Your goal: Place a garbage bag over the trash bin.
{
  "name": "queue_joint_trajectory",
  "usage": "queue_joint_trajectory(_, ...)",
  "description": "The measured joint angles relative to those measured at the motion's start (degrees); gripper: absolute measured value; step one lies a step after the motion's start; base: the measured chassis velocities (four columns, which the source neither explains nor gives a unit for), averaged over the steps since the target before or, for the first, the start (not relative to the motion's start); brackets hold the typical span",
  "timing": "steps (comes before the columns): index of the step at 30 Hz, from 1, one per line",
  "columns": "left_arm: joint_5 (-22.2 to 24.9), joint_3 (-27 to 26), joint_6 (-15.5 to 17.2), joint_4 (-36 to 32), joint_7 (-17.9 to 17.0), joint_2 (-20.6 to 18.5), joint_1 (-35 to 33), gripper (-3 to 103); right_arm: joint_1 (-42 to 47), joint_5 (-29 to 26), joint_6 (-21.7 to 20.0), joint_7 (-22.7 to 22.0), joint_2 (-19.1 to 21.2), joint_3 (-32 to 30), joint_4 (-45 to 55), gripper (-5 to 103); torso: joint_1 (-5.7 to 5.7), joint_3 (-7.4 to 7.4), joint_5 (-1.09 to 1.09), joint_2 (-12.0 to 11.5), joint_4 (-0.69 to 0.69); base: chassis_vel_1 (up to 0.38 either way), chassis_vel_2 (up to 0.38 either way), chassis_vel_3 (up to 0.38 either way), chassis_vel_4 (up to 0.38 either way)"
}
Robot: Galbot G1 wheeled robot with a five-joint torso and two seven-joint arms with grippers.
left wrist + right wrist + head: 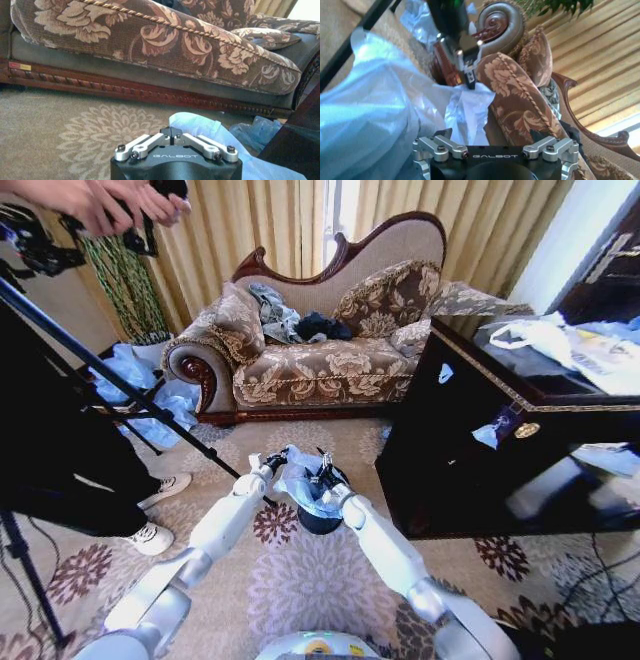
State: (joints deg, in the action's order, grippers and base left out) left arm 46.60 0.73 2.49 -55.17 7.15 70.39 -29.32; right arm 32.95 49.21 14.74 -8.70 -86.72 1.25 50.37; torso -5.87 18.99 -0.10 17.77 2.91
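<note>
Two arms reach forward over the patterned carpet and meet above the trash bin, which stands on the floor in front of the sofa and just beside the glossy black cabinet. The garbage bag is bunched over the bin's top, hiding part of its rim; the black rim still shows at the back right, and the lower black wall of the bin shows beneath the plastic.

The left tool sits at the bag's left edge, at the upper corner of the plastic. In the left wrist view its fingers are pressed tightly together, and the pale blue film lies just beyond and to one side of the tips; whether a fold is caught between them I cannot tell from that view. In the right wrist view the same left tool appears farther off with its tips meeting the top edge of the bag, the plastic hanging from that point.

The right tool is at the bag's right side, touching the plastic above the bin. Its own wrist view shows the linkages splayed wide apart, with the bag spread in front and to one side of it.
</note>
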Motion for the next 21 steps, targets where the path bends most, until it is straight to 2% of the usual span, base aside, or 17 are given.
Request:
queue_joint_trajectory(9,1.3,-0.4,0.4,-3.1,0.2,-1.1,-1.2,0,-2.3,8.4,-1.8,0.0,-1.3,-2.2,-1.4,100,0.00,0.00,0.00,0.0,0.01,0.000,0.000,0.000,0.000)
queue_joint_trajectory(21,2.0,-0.9,-0.6,-0.9,0.8,-0.6,0.0,0,-5.8,13.3,-1.7,-0.3,-1.8,-5.7,-3.9,100,0.00,0.00,0.01,0.0,0.00,0.000,0.000,0.000,0.000)
